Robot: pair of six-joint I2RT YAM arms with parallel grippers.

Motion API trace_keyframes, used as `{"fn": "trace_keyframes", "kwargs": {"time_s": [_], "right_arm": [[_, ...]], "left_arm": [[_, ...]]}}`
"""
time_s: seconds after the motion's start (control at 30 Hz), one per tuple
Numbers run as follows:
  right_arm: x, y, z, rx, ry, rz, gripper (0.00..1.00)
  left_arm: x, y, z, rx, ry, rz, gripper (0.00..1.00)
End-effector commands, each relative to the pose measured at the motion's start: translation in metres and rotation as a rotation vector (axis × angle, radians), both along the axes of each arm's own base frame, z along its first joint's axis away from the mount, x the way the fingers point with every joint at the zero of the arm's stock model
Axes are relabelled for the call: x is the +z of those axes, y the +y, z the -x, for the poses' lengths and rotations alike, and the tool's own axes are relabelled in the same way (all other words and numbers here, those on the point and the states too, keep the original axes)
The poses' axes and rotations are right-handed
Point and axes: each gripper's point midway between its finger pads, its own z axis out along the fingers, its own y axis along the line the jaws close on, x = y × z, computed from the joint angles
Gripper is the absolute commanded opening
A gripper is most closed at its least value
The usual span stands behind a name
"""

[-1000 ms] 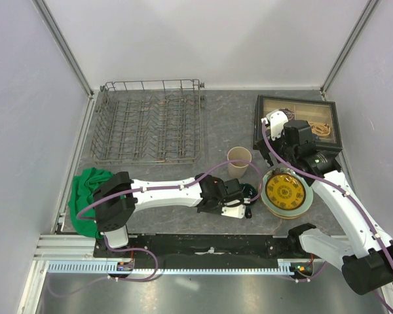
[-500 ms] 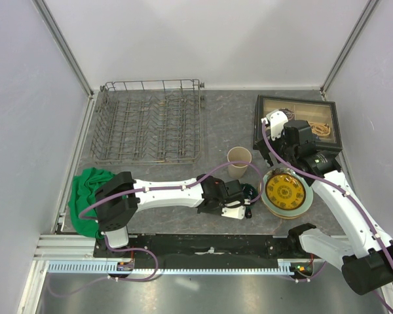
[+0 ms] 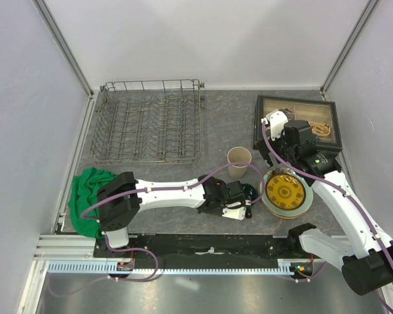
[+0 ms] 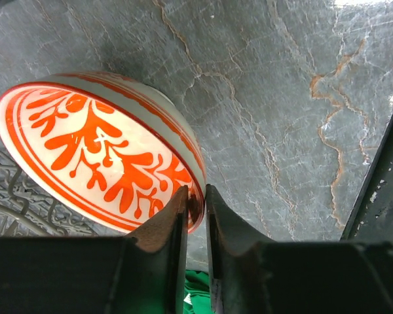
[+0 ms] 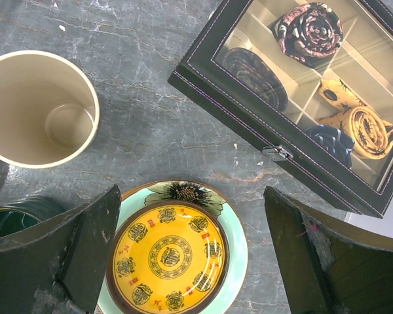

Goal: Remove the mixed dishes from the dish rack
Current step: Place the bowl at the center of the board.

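Rack [image 3: 147,121]: grey wire, at 10 o'clock on the counter [image 3: 226,124]; no dishes show between its tines.
Left fingers [image 4: 173,226]: nearly closed, pinching the bowl's rim, one finger inside and one outside.
Bowl [image 4: 98,157]: red-and-white, tilted so its painted inside faces the left wrist camera. It is at 6 o'clock on the counter, out of the rack. I cannot tell whether it touches the counter.
Right fingers [image 5: 92,242]: spread wide and holding nothing, hanging above the stacked plates.
Yellow dish [image 5: 167,258]: upright on top of the stack, at 4 o'clock on the counter.
Green plate [image 5: 239,255]: directly under the yellow dish, its pale rim showing all round.
Cream plate: bottom of the stack; only a thin edge shows.
Cup [image 5: 39,108]: beige, upright and empty, at 10 o'clock from the stack and apart from it.
Mug [image 5: 13,219]: dark green, at 9 o'clock from the stack and 6 o'clock from the cup, partly hidden by a right finger.
Box [image 3: 300,121]: dark-framed with a clear lid, at 2 o'clock on the counter, with rolled items in its compartments.
Cloth [image 3: 88,196]: green, bunched at 8 o'clock beside the left arm's base.
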Motion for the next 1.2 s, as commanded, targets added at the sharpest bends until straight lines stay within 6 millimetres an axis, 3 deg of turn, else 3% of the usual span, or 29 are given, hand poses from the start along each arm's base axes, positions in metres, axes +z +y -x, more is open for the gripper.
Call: {"fn": "trace_keyframes", "kwargs": {"time_s": [0.0,0.4,0.63,0.93,1.17], "right_arm": [[0.003,-0.001,0.001,0.0,-0.012,-0.006,0.98],[-0.001,-0.001,0.001,0.001,0.001,0.001,0.98],[-0.001,-0.003,-0.001,-0.007,0.0,0.008,0.98],[0.0,-0.005,-0.003,-0.018,0.004,0.011,0.98],[0.0,-0.005,-0.005,-0.02,0.006,0.016,0.98]], "left_arm": [[0.009,-0.013,-0.003,-0.036,-0.024,0.028,0.25],[0.013,-0.012,0.0,-0.04,-0.021,0.032,0.4],[0.027,-0.013,-0.002,-0.041,-0.042,0.072,0.49],[0.055,-0.016,-0.01,-0.044,-0.098,0.138,0.6],[0.091,-0.019,-0.024,-0.002,-0.129,0.245,0.75]]}}
